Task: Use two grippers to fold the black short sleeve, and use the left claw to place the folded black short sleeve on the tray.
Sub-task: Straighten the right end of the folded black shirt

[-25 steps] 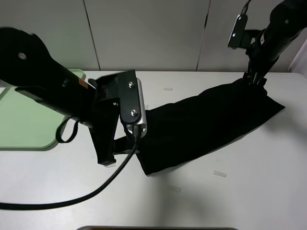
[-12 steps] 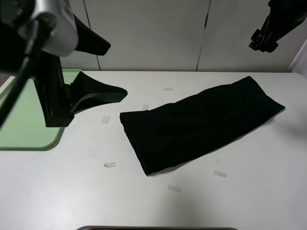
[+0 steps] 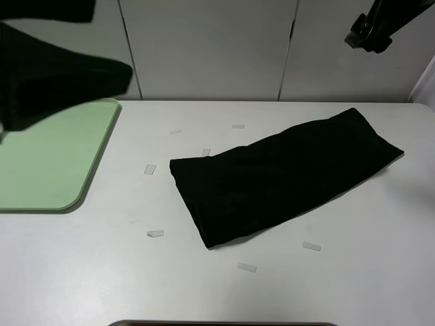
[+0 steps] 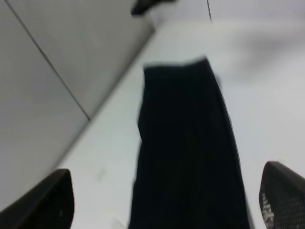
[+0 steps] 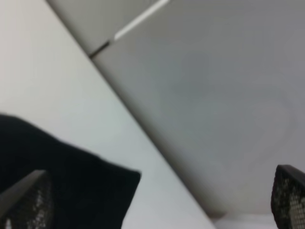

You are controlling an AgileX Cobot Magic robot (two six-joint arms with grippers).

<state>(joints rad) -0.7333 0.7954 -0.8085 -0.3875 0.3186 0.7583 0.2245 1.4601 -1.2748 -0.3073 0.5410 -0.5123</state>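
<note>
The black short sleeve (image 3: 282, 178) lies on the white table as a long folded strip, slanting from front left to back right. No letters or label show. The pale green tray (image 3: 47, 159) sits empty at the left edge. My left gripper (image 3: 102, 71) is a blurred dark shape high above the tray's far end, away from the shirt. In the left wrist view its fingertips (image 4: 47, 200) stand wide apart, open and empty, with the shirt (image 4: 186, 157) below. My right gripper (image 3: 369, 30) hangs high at the back right, open and empty (image 5: 157, 200), above the shirt's corner (image 5: 66, 181).
Several small pale tape scraps (image 3: 155, 233) lie scattered on the table around the shirt. Grey wall panels (image 3: 204, 47) stand right behind the table's far edge. The table's right edge is near the shirt's far end.
Both grippers have let go of the shirt's ends and risen. The left arm swung up and left toward the tray side; the right arm lifted to the top right. The shirt lies still.
</note>
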